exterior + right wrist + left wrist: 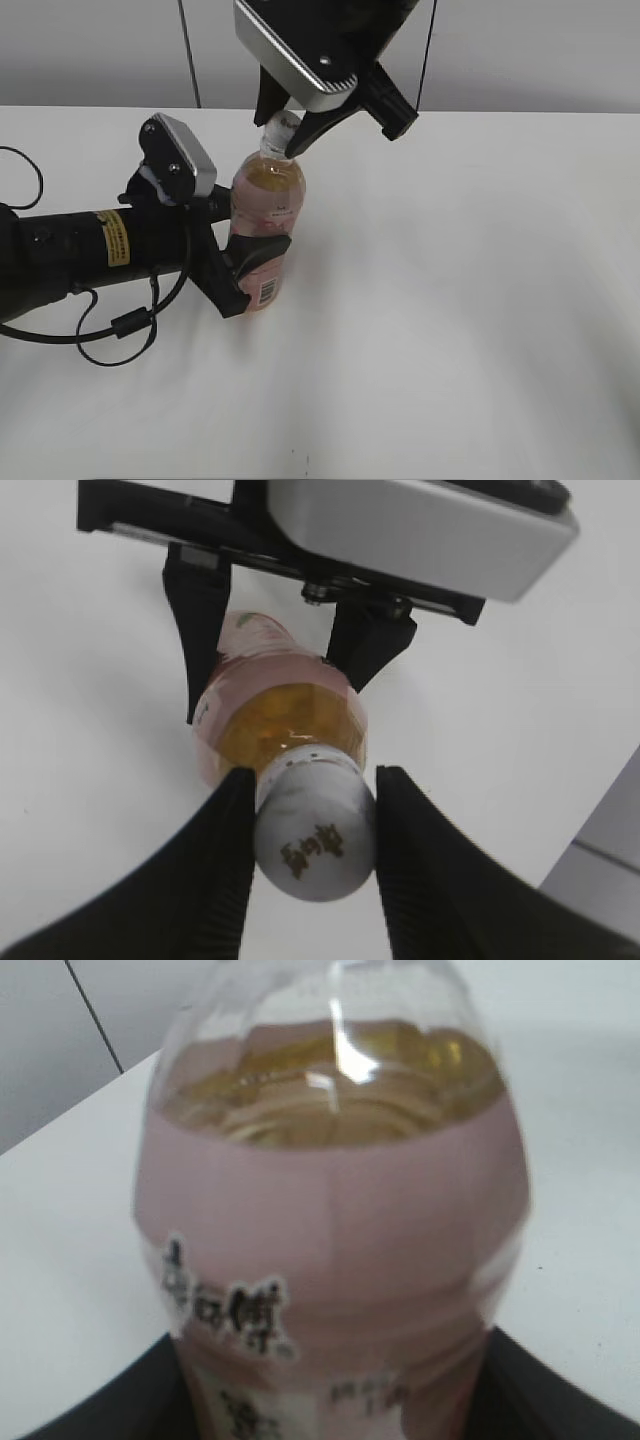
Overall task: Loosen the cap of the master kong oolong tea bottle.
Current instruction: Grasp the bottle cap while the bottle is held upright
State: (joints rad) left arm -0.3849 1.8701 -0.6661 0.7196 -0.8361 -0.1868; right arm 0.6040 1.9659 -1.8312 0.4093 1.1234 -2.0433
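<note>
Right end effector (312, 855) pinches the cap (314, 842); left end effector (252, 262) clamps the bottle (266, 215) — amber tea inside.

You have one bottle (265, 215) on the table | one cap (315, 830) on it | two grippers: the left gripper (248, 262) and the right gripper (283, 125) | one white table (480, 300) | one loose black cable (115, 330).

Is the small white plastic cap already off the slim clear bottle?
No, the cap sits on the bottle, between the right gripper's fingers.
</note>
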